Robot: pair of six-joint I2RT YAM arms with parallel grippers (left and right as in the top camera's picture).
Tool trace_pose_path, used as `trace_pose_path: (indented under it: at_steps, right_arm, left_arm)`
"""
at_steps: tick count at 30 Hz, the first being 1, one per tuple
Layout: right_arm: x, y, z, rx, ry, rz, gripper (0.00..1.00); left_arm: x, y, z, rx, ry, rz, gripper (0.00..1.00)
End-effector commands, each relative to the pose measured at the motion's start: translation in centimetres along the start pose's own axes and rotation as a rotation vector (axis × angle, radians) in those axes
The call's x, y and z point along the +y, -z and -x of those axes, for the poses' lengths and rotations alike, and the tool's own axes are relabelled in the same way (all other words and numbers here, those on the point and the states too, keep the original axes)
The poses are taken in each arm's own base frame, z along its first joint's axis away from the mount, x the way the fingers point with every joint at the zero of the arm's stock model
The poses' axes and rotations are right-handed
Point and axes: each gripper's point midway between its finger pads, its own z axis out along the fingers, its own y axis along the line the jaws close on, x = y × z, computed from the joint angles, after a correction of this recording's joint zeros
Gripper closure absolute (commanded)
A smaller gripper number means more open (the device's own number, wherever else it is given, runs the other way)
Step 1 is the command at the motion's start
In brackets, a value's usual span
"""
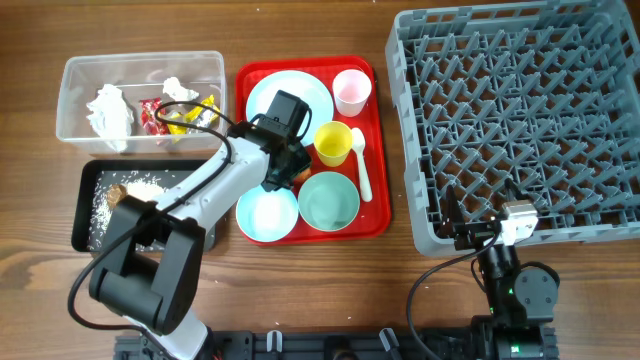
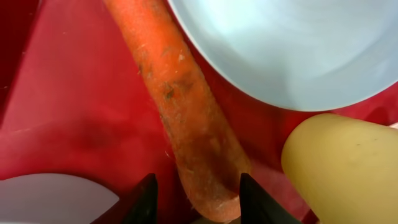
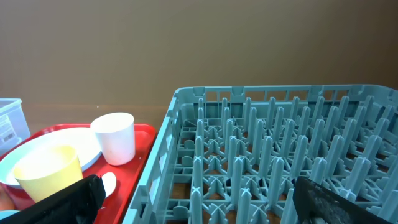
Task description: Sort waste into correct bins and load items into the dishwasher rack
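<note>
Left gripper (image 2: pixel 198 190) straddles carrot (image 2: pixel 186 106) end on red tray (image 2: pixel 62 93); grip cannot be told. Carrot: orange, rough-skinned, dark-speckled, blunt-tipped.

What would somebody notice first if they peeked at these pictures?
Probably the big grey dishwasher rack on the right, and the bright red tray in the middle holding pale blue bowls and a yellow cup. Close up, the left gripper straddles the end of an orange carrot lying on that tray.
</note>
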Motion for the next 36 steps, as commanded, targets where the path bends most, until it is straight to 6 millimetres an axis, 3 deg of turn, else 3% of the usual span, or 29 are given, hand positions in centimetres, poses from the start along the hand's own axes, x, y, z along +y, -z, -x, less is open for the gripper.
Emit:
trace_pose_path:
  at_steps: [1,10,15,21,36]
  right_arm:
    - [0.2,0.0,0.1,-0.005,0.009,0.014,0.00]
    - [0.2,0.0,0.1,-0.005,0.009,0.014,0.00]
    - [0.2,0.0,0.1,-0.005,0.010,0.014,0.00]
    - [0.2,0.0,0.1,-0.005,0.009,0.014,0.00]
    - [0.2,0.0,0.1,-0.005,0.010,0.014,0.00]
  left_arm:
    - [2.8,-1.2,-0.1,-0.025,-0.007,0.118,0.59]
    - [1.6,-1.3,0.5,-0.049,0.007,0.067,0.60]
    - [2.0,-1.3,0.3,-0.042,0.006,0.083,0.60]
    - [2.6,-1.3,0.0,-0.029,0.032,0.108,0.55]
    - [1.2,-1.4,0.7,-0.061,0.112,0.051,0.51]
